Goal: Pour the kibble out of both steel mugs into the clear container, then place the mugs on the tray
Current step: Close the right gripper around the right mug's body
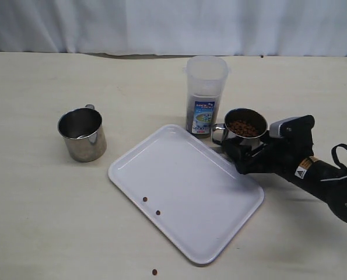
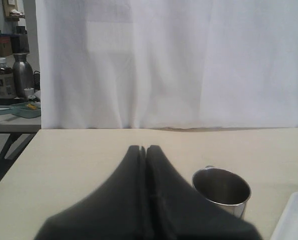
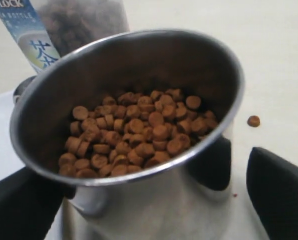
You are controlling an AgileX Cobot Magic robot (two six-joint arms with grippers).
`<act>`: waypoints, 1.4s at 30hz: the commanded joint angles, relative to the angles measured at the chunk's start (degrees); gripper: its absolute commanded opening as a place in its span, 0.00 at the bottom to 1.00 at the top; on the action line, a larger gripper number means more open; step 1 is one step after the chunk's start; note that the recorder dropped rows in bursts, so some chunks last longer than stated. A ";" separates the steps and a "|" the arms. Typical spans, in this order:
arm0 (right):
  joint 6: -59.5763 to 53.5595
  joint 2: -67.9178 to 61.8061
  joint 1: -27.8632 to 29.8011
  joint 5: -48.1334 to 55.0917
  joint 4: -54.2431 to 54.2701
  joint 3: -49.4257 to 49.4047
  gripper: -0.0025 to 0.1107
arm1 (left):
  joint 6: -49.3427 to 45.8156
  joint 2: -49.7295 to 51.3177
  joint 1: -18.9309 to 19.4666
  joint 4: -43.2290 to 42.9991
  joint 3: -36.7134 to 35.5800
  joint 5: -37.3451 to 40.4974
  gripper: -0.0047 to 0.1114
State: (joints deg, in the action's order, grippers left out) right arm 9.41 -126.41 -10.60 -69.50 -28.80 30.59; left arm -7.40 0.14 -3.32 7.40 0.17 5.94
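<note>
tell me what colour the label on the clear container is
Blue and white: the label sits low on the clear container, seen best in the exterior view.

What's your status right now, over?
Left gripper shut, empty. Right gripper open around full mug beside clear container. Other mug empty. Stray pellets on tray.
</note>
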 commanded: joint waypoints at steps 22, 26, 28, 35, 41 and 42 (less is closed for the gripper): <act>0.36 -0.12 -0.18 -0.46 3.49 1.83 0.77 | 0.11 -0.14 -0.42 -0.33 -0.17 -0.29 0.04; 0.36 -0.17 -0.17 -0.46 2.61 2.68 0.77 | 0.11 -0.14 -0.42 -0.33 -0.17 -0.29 0.04; 0.36 -0.17 -0.17 -0.46 2.61 2.79 0.77 | 0.11 -0.14 -0.42 -0.33 -0.17 -0.29 0.04; 0.36 -0.50 -0.17 -0.46 2.61 3.53 0.77 | 0.11 -0.14 -0.42 -0.33 -0.17 -0.29 0.04; 0.36 -1.67 -0.17 -0.46 2.61 4.45 0.77 | 0.11 -0.14 -0.42 -0.48 -0.17 -0.65 0.04; 0.36 -1.67 -0.17 -0.46 2.61 4.56 0.77 | 0.11 -0.14 -0.42 -0.48 -0.17 -0.65 0.04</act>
State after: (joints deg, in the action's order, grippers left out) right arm 9.80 -127.98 -10.60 -69.50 -26.37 34.71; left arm -7.40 0.14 -3.32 7.29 0.17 5.94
